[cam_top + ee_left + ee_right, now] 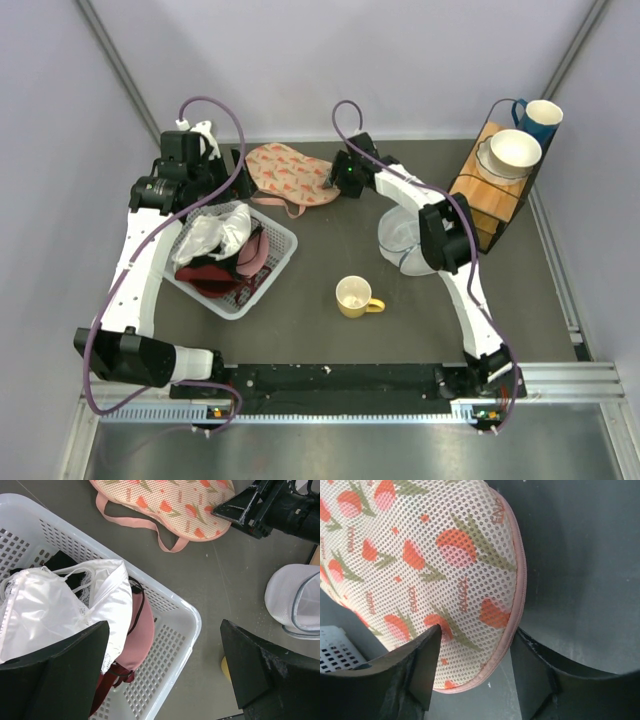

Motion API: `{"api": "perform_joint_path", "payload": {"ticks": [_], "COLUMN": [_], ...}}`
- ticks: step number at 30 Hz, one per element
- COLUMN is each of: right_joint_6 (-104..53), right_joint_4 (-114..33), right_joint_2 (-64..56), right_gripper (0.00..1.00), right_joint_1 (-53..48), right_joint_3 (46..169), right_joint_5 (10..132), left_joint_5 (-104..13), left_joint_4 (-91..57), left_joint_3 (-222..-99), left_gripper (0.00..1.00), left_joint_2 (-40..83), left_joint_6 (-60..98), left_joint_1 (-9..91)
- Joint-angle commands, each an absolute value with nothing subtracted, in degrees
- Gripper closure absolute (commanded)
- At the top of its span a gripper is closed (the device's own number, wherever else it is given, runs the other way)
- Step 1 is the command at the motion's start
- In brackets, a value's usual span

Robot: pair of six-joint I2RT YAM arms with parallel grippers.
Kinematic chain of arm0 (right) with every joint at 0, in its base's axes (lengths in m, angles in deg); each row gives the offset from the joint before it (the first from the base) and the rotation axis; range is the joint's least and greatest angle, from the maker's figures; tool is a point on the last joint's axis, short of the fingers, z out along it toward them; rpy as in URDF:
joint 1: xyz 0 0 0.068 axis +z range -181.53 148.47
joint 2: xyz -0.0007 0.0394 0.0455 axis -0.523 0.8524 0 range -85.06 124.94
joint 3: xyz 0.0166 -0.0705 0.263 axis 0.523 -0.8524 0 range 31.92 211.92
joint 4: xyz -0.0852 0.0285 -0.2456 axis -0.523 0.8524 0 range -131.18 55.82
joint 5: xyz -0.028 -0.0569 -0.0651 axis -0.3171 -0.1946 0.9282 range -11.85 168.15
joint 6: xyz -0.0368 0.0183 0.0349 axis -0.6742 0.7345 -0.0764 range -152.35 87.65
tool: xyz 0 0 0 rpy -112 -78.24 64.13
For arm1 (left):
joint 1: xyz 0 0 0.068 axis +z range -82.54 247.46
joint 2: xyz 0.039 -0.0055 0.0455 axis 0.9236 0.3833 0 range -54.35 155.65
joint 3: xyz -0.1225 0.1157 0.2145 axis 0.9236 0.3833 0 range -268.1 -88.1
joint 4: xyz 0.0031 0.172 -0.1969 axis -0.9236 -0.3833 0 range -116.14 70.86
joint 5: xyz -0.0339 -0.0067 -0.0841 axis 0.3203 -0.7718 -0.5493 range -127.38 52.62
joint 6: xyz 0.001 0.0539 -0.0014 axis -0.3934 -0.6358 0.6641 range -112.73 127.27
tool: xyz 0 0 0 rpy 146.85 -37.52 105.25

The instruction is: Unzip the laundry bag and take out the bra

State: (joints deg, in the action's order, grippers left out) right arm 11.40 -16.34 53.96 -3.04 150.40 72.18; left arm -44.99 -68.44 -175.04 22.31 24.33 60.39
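The flat oval peach-pink mesh laundry bag with red prints is laid at the back of the dark table, its zipped pink rim straddled by the spread jaws of the right gripper. The left gripper is held, jaws wide apart, above a white perforated plastic basket.

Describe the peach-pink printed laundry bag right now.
The flat oval peach-pink mesh laundry bag, printed with red flowers and trimmed in pink, lies on the dark table at the far side. Its zip looks closed. Pink strap loops trail from its near edge. The right hand straddles its right edge, open.
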Motion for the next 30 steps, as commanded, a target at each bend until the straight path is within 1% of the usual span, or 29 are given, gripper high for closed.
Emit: {"api": "perform_joint_path", "payload": {"ticks": [1,4,7,13,14,21,26,30], "right_joint_6": [11.7,10.6,8.6,3.5,3.1,-1.7,-12.7,-23.9], "right_joint_4": [-21.0,-21.6,-22.4,-26.5,-26.3,-22.5,-19.9,-14.0], "right_joint_2": [52.6,50.0,46.5,32.9,29.3,17.0,9.5,4.8], "right_gripper": [0.64,1.00,1.00,1.00,1.00,1.00,1.00,1.00], "right_joint_1": [-2.4,-2.5,-2.5,-2.5,-2.5,-2.9,-3.0,-2.9], "right_joint_3": [150.5,150.0,148.9,142.1,141.4,136.0,131.7,130.1], "right_joint_5": [70.5,70.9,70.9,67.9,67.7,64.5,64.3,65.0], "left_joint_5": [-46.4,-46.9,-47.7,-53.4,-54.5,-59.5,-66.6,-68.1], "left_joint_4": [-65.5,-65.0,-63.9,-59.8,-58.8,-54.4,-52.0,-50.3], "left_joint_3": [-175.1,-175.1,-174.6,-173.5,-173.4,-170.4,-168.7,-168.5], "left_gripper": [0.01,0.01,0.01,0.01,0.01,0.01,0.01,0.01], "left_joint_2": [21.4,21.2,21.1,22.6,22.9,22.3,20.6,18.6], "left_joint_6": [26.1,26.4,27.4,29.5,29.6,28.4,26.5,23.3], "left_joint_1": [60.4,60.4,60.4,60.4,60.3,60.4,60.3,59.3]}}
